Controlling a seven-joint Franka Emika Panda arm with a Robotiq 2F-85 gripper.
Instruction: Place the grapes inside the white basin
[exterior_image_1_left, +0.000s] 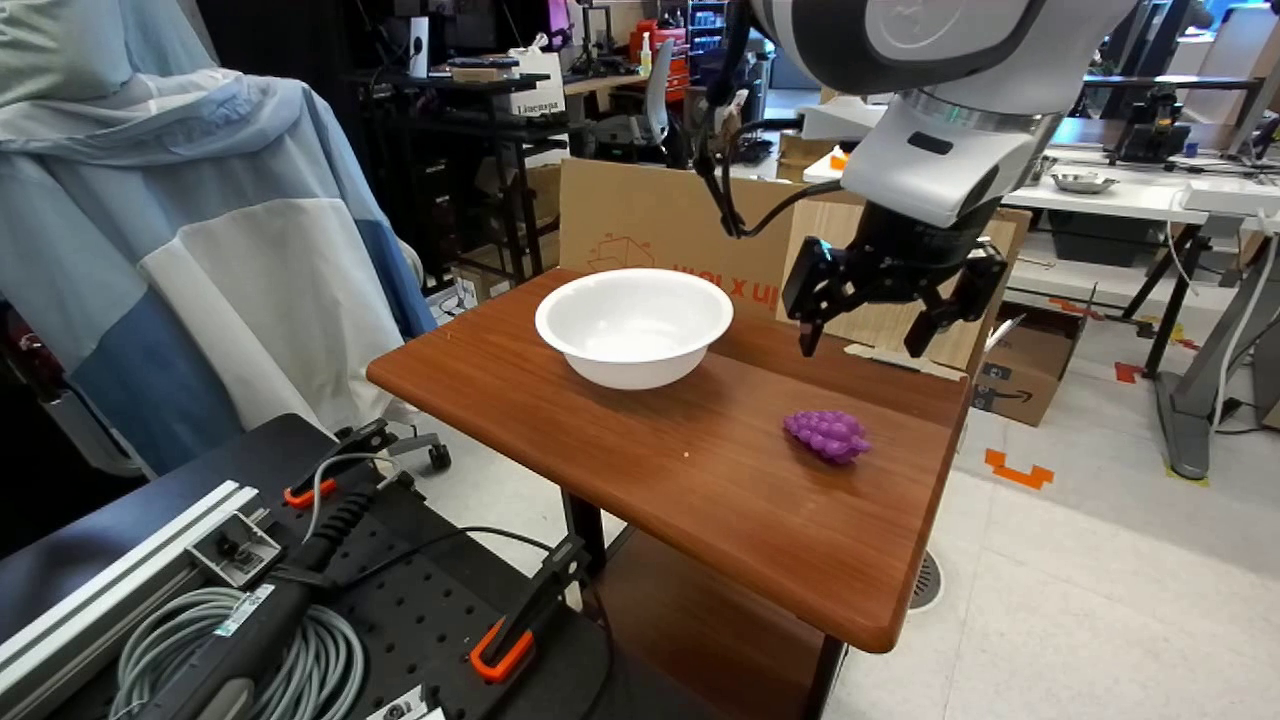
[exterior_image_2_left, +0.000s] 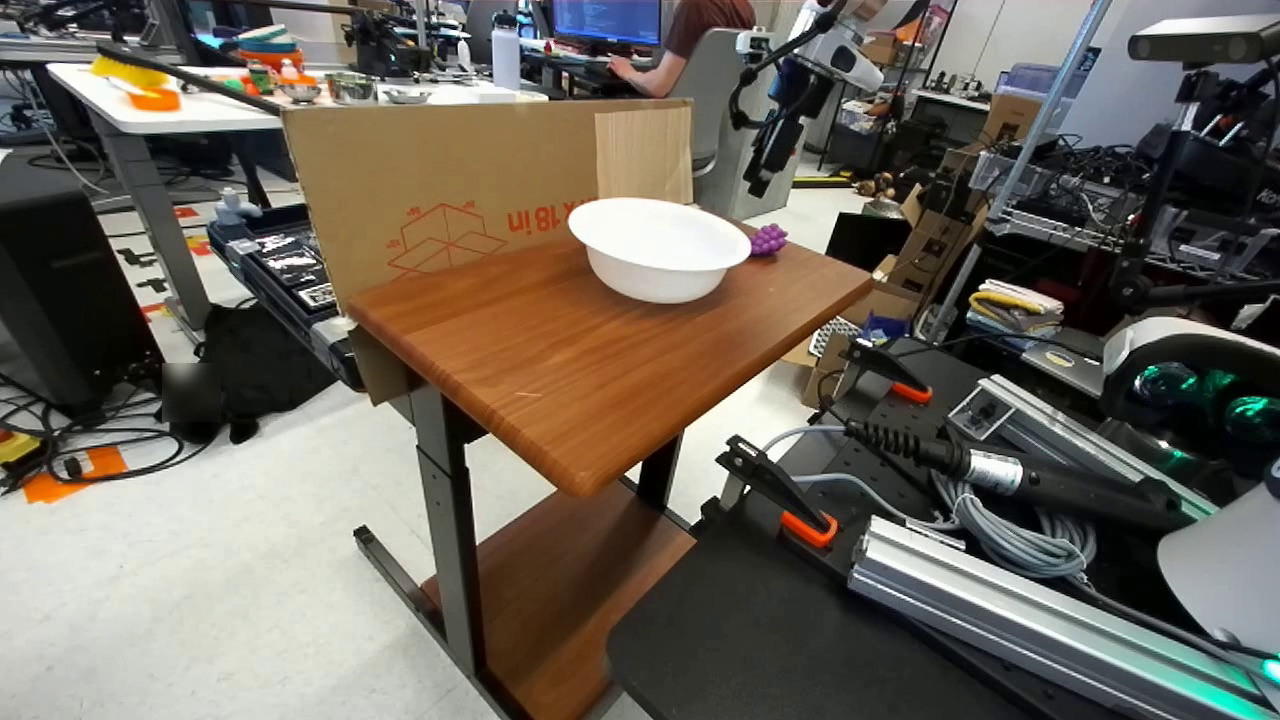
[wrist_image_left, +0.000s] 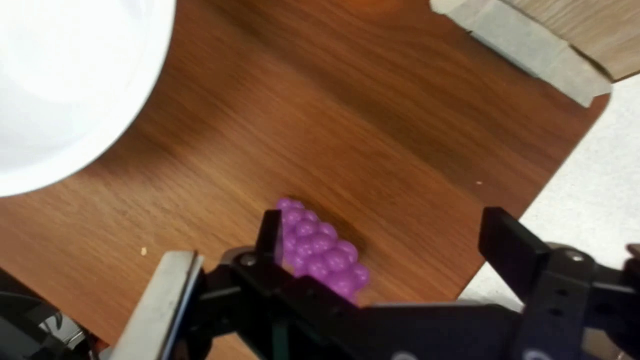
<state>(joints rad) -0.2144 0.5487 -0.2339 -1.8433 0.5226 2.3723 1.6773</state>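
In an exterior view, a wide, round white basin (exterior_image_1_left: 634, 330) stands left on the far side of a brown wood-grain table (exterior_image_1_left: 660, 450). Right of it and nearer lie bumpy purple toy grapes (exterior_image_1_left: 828, 436); slightly farther right, a black two-fingered gripper (exterior_image_1_left: 863, 340) hangs above the table, fingers spread apart.

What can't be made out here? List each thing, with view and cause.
White basin: cut off by the top and left edges, wrist view.
Grapes: partly hidden behind the basin in an exterior view; partly covered by the jaws, wrist view.
Monitor text: too small in an exterior view.
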